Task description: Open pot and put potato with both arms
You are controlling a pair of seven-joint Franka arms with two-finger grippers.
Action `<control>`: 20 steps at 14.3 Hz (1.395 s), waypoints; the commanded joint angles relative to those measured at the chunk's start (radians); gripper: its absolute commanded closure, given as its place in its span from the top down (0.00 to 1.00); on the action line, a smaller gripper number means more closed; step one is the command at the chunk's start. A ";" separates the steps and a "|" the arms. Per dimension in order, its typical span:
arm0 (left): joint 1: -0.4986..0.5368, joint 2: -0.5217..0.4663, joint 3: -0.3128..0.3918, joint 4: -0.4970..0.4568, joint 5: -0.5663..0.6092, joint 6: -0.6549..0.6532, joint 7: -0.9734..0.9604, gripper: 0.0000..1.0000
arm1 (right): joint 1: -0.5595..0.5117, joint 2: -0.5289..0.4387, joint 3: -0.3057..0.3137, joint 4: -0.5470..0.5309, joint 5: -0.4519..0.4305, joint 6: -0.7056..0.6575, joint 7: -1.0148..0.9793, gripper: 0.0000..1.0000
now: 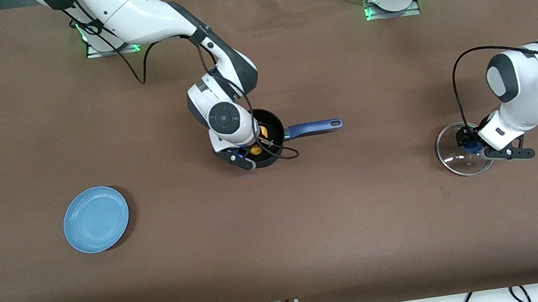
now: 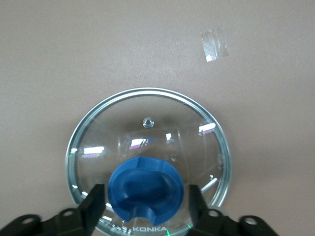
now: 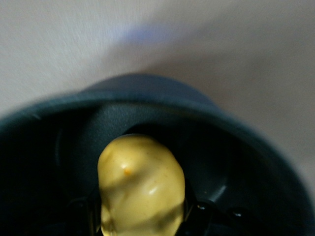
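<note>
Right hand (image 1: 253,149) inside the open pot (image 1: 271,124), gripping the potato (image 3: 141,184) between two fingers, the potato low within the pot's black wall. Left hand (image 1: 468,143) down at the lid (image 1: 457,160) on the tabletop (image 1: 314,230) toward the left arm's end, fingers either side of the blue knob (image 2: 146,189); hard to tell whether pressing it or just apart from it.

Possible trouble, as a guess:
- Letting go too high: a lumpy potato bouncing or rolling against the wall, perhaps shifting the light pot.
- Lifting away with fingers not spread enough: potato dragged back up and out.
- Fingers or wrist catching the rim on the way out, nudging the pot by its long blue handle (image 1: 313,127).
- At the lid, a sideways pull while touching the knob: glass sliding across the cloth.

Differences between views:
- Front view: whole layout, pot in the middle, lid well apart, blue plate (image 1: 96,219) lying unused toward the right arm's end; potato only as yellow slivers beside the wrist.
- Right wrist view: potato held close below the camera, pot's floor under it, invisible from the front.
- Left wrist view: knob sitting between the fingers, lid flat, a scrap of tape (image 2: 214,44) nearby.
</note>
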 commanded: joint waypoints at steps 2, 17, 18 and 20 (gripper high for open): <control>-0.005 -0.084 -0.007 0.077 -0.028 -0.207 -0.019 1.00 | 0.007 0.003 -0.005 0.025 0.009 0.000 0.018 0.93; -0.015 -0.351 -0.128 0.481 0.045 -0.935 -0.476 1.00 | -0.011 -0.397 -0.410 0.034 -0.002 -0.629 -0.636 1.00; -0.015 -0.349 -0.128 0.483 0.048 -0.935 -0.477 1.00 | -0.011 -0.404 -0.472 0.034 -0.002 -0.632 -0.733 1.00; -0.015 -0.348 -0.128 0.483 0.045 -0.935 -0.477 1.00 | -0.010 -0.420 -0.581 0.034 -0.003 -0.634 -0.886 1.00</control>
